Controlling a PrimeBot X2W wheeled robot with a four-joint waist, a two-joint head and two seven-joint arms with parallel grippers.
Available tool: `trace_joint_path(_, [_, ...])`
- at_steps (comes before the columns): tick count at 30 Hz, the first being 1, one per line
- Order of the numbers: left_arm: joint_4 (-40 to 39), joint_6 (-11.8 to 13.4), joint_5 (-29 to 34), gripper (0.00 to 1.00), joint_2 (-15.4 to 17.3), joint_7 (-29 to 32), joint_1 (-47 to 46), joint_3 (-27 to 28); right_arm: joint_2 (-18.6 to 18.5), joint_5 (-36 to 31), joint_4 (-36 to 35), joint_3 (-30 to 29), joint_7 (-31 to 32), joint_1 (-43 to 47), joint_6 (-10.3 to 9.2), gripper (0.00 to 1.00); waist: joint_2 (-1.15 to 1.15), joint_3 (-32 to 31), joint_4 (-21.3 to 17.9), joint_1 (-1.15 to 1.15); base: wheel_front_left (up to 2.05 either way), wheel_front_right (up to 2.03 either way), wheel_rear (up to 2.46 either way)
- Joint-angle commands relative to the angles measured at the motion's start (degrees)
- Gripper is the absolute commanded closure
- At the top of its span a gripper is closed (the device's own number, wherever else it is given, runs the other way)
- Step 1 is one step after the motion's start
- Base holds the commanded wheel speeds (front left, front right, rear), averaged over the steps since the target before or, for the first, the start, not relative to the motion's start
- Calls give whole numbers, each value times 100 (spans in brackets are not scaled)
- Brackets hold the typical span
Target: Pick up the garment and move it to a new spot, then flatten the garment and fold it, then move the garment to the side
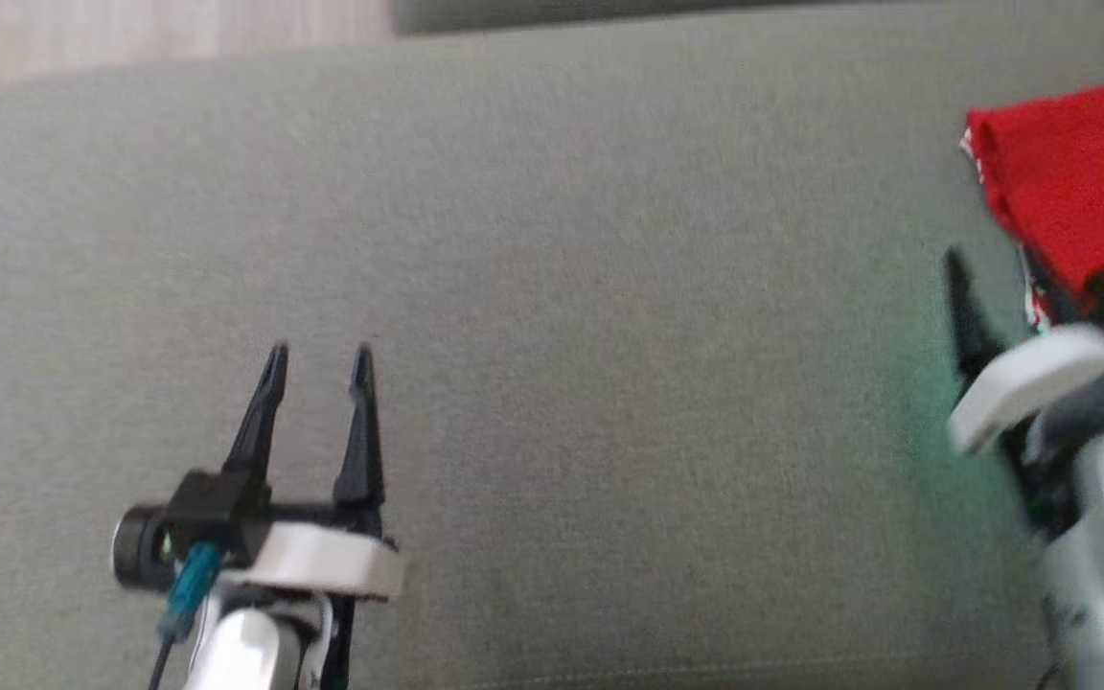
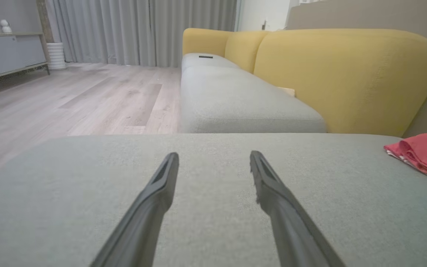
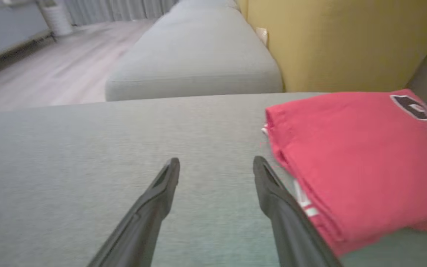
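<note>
Grey seat cushion [image 1: 552,287] with folded red garment [image 1: 1079,182] lying on its far right side, left gripper [image 1: 320,355] over its near left part, right gripper [image 3: 216,163] over its right, both spread wide and empty

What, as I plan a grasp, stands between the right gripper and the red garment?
Nothing visible does. The open right gripper sits just beside the folded garment, at its near edge, with only bare grey cushion around its fingers.
</note>
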Motion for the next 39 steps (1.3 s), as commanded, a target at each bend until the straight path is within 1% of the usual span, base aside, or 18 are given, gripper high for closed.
trace_joint_path(1, [-161, 5, -6, 0, 3, -29, 28, 225, 67, 2, -168, 160, -308, 89, 22, 0, 0, -439, 249, 0, 0, 0, 0])
trace_joint_path(6, [-86, -55, -54, 0, 3, -29, 463, 375, 569, -342, -167, 402, -1626, 822, 22, 0, 0, -899, 458, 0, 0, 0, 0])
trace_joint_path(9, [-147, -111, -32, 0, 3, -29, 685, 472, 814, -489, -419, 422, -1979, 1220, 22, 0, 0, -1079, 514, 0, 0, 0, 0])
trace_joint_path(10, [-194, -124, -19, 0, 3, -29, 753, 483, 870, -496, -593, 406, -2000, 1350, 22, 0, 0, -1125, 529, 0, 0, 0, 0])
trace_joint_path(11, [-194, -124, -19, 0, 3, -29, 753, 483, 870, -496, -593, 406, -2000, 1350, 22, 0, 0, -1125, 529, 0, 0, 0, 0])
trace_joint_path(15, [-442, -178, 44, 0, 3, -29, 986, 488, 978, -545, -1515, 286, -2009, 2021, 22, 0, 0, -1270, 563, 0, 0, 0, 0])
trace_joint_path(18, [-569, -207, 68, 0, 3, -29, 1165, 505, 999, -515, -1834, 315, -2010, 2480, 22, 0, 0, -1376, 554, 0, 0, 0, 0])
trace_joint_path(24, [-666, -271, 169, 0, 3, -29, 1388, 477, 1004, -308, -1998, 377, -2011, 2930, 22, 0, 0, -1513, 549, 0, 0, 0, 0])
trace_joint_path(29, [-647, -339, 271, 0, 3, -29, 1481, 472, 1005, -315, -1999, 418, -2012, 3013, 22, 0, 0, -1589, 531, 0, 0, 0, 0])
trace_joint_path(37, [-573, -353, 333, 0, 3, -29, 1535, 448, 1005, -313, -2002, 353, -2012, 3072, 22, 0, 0, -1643, 543, 0, 0, 0, 0])
trace_joint_path(38, [-390, -349, 292, 100, 21, 1, 1746, 282, 1037, -349, -1784, 252, -1949, 3203, 0, 100, 0, -1644, 544, 0, 0, 0, 0])
trace_joint_path(39, [-324, -349, 290, 100, 20, 2, 1762, 273, 1037, -347, -1728, 257, -1947, 3203, 0, 100, 0, -1645, 543, 0, 0, 0, 0])
